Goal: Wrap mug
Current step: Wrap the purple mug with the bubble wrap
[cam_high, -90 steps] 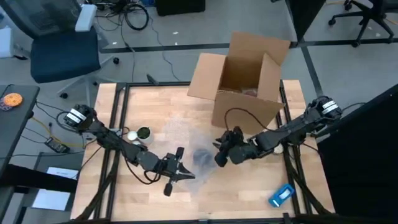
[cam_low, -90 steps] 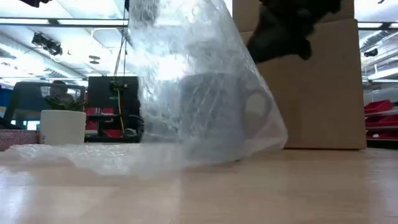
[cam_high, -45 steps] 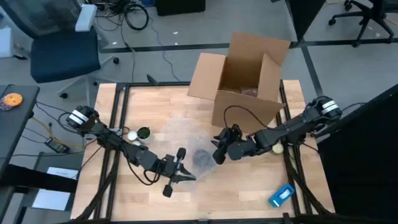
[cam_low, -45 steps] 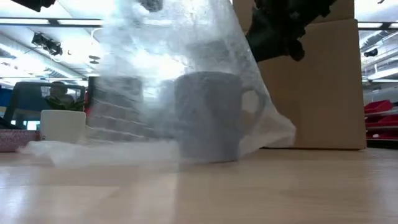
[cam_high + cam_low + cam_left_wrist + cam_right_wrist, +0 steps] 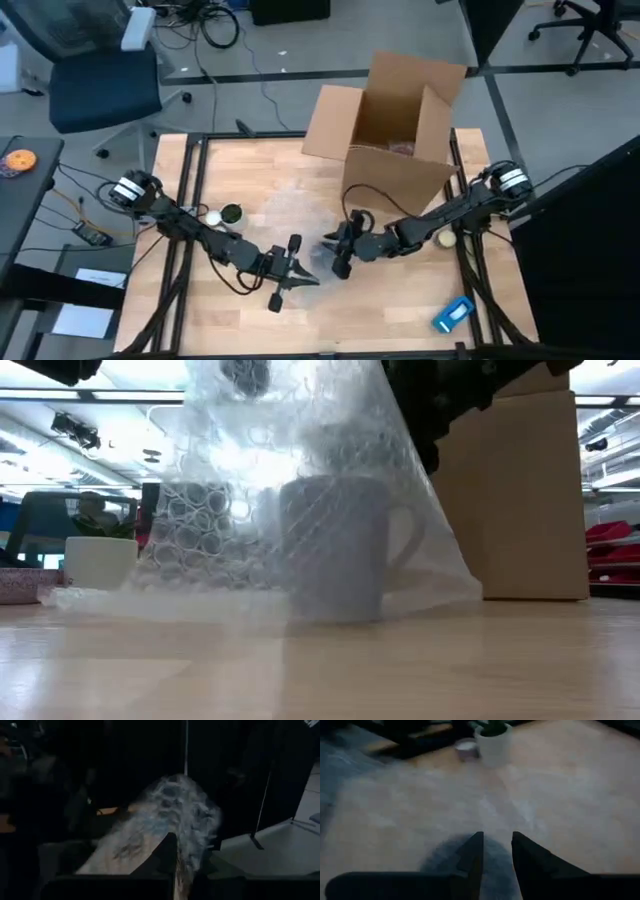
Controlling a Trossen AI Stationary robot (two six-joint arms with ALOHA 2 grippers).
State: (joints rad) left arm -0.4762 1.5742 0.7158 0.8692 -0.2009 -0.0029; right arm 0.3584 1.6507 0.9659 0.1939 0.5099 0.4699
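The mug (image 5: pixel 335 545) stands upright under the bubble wrap (image 5: pixel 300 480), in front of the cardboard box (image 5: pixel 395 125). The right gripper (image 5: pixel 338 255), slightly spread, is nearest to it; the left gripper (image 5: pixel 292 275) pinches the wrap beside it.

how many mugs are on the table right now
1. The grey mug stands upright mid-table under the bubble wrap, between the two grippers. Others could be hidden inside the cardboard box.
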